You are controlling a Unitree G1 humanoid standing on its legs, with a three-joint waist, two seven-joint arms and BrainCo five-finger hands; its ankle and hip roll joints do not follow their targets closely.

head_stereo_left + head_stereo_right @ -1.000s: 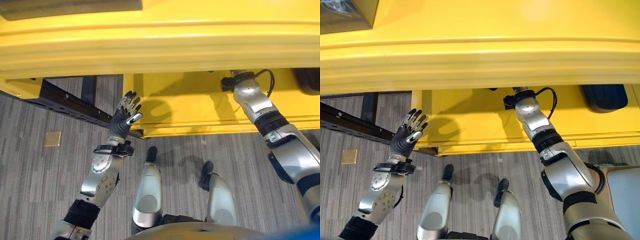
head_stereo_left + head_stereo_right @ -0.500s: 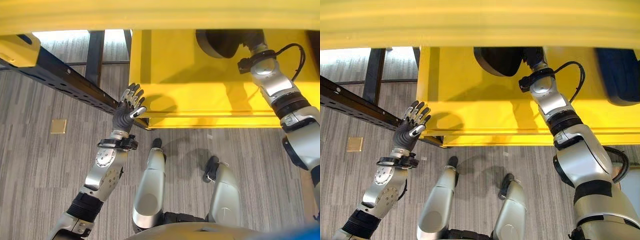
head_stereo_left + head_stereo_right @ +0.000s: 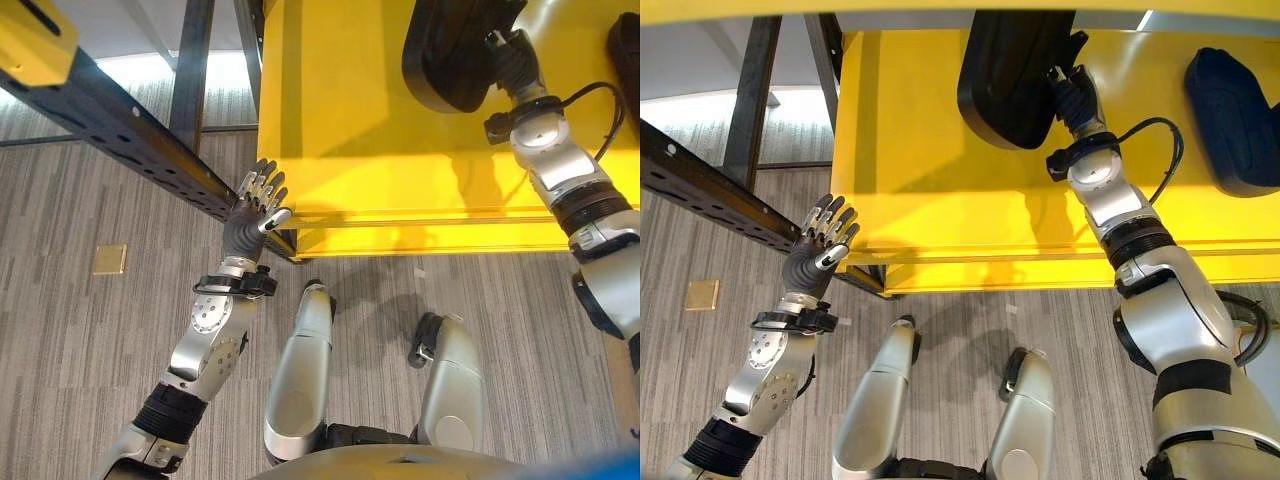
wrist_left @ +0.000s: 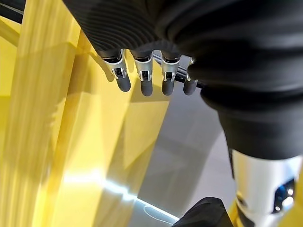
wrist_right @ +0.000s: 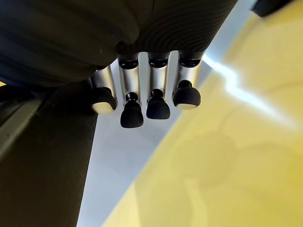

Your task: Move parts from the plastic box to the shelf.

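Observation:
A large black rounded part [image 3: 1005,80] lies on the yellow shelf [image 3: 940,180], far side. My right hand [image 3: 1072,92] reaches over the shelf and its fingers [image 5: 158,106] curl against that part's edge [image 5: 38,156]. A second black part [image 3: 1230,120] rests at the shelf's right. My left hand [image 3: 255,215] is raised by the shelf's front left corner, open, fingers [image 4: 144,78] straight, holding nothing.
A black perforated steel rail [image 3: 130,140] runs diagonally at the left, touching the shelf's corner, with dark posts [image 3: 190,60] behind it. A small tan square plate [image 3: 108,260] lies on the grey carpet floor [image 3: 80,360].
The upper yellow ledge left the view, uncovering the black parts and my right hand. My left hand stays by the corner.

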